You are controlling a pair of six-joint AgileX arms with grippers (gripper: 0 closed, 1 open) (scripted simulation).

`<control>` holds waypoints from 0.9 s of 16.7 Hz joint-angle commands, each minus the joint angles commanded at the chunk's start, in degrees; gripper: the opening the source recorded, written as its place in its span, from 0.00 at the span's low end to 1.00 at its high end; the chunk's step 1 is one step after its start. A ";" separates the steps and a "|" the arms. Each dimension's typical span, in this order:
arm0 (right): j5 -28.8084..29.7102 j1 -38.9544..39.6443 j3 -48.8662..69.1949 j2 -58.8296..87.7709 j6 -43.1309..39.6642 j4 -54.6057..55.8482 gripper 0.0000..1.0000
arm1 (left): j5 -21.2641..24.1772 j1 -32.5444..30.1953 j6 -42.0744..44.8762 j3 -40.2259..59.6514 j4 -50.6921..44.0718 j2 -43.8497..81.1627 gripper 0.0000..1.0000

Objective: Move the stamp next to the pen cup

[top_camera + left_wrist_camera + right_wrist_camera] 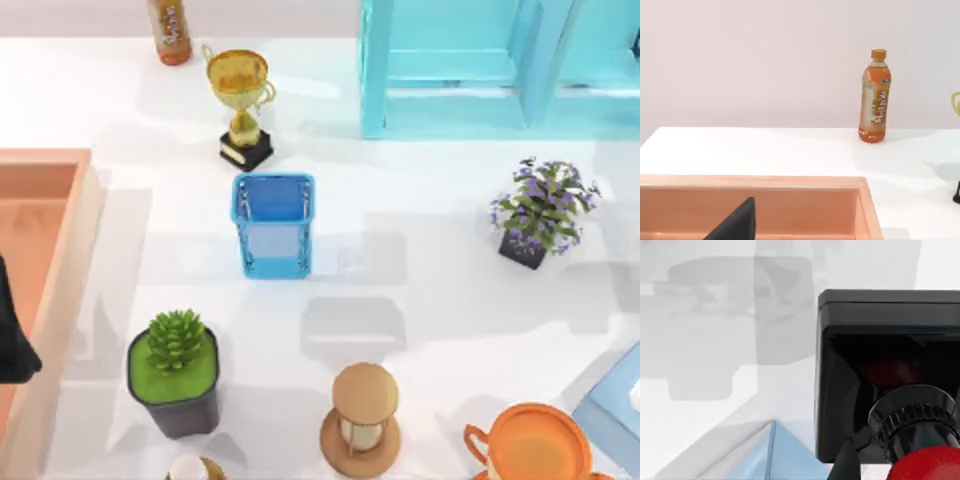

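1. Top view: the pen cup [273, 224] sits upright around the middle of the white table [420, 300], open mouth up. Right behind it is a gold trophy [242, 100] on a black base, and an orange drink bottle [170, 28] stands at the far edge. In front and to the left there's a dark pot with a green succulent [176, 370], and a wooden hourglass [362, 420] stands front-centre. A purple-flowered plant [541, 210] is over on the right, a light blue shelf thing [490, 65] at the back right, and an orange cup at the front right corner. An orange tray [45, 260] runs along the left edge, with a dark bit of my left arm [12, 335] parked over it.

2. Left wrist view: looking across the tray's rim [755, 182] toward the bottle [875, 97] against the plain wall. A black fingertip [737, 225] pokes into the frame, but I honestly can't tell how that gripper is set.

3. Right wrist view: super close on the stamp [890, 375], black blocky base with the glossy red knob [927, 465] toward the camera. A dark finger [845, 465] sits against the base just beside the knob, so the right gripper looks clamped on the stamp, held above the white table with a pale blue surface [770, 455] underneath.
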 joint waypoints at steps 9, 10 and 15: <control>0.09 10.19 10.43 -3.45 10.20 -12.68 0.00 | 0.00 0.00 0.00 0.00 0.00 0.00 1.00; -0.04 9.95 10.28 -3.24 10.23 -12.53 0.00 | 0.00 0.00 0.00 0.00 0.00 0.00 1.00; 0.80 16.08 17.03 2.58 16.29 -12.69 0.00 | 0.00 0.00 0.00 0.00 0.00 0.00 1.00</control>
